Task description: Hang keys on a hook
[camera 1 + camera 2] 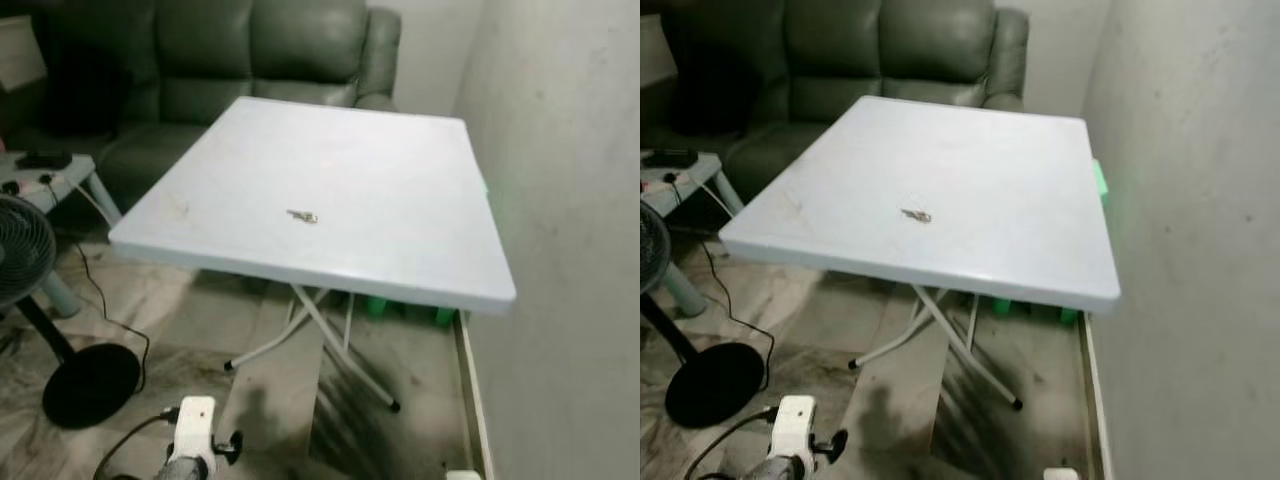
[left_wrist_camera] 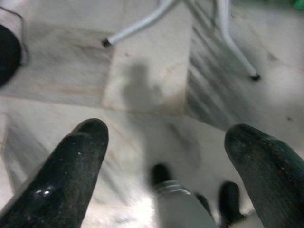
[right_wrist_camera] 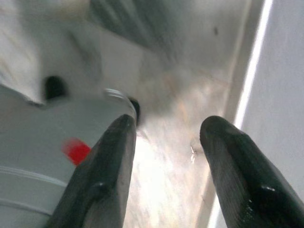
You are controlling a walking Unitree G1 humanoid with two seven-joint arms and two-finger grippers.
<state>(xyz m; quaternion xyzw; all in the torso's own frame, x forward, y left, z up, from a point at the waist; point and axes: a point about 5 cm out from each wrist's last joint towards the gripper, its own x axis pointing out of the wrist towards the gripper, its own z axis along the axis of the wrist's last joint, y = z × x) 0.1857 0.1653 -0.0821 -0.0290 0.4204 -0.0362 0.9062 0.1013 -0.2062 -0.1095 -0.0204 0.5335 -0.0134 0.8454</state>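
The left gripper (image 2: 164, 156) hangs low over the marble floor (image 2: 147, 85), fingers (image 2: 71, 175) spread apart and empty; the right gripper (image 3: 166, 156) hangs likewise beside the wall (image 3: 289, 71), fingers parted, holding nothing. The keys (image 1: 302, 216) lie well apart from both — up near the middle of the white folding table (image 1: 400, 150), ahead of the robot.

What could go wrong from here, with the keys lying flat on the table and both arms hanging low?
1. The keys are small and flat on the smooth white table; long fingers may push them instead of gripping.
2. The fan base and its cable lie on the floor by the left gripper, a possible snag while stepping closer.
3. No hook is in sight, so the robot must turn beside the wall.
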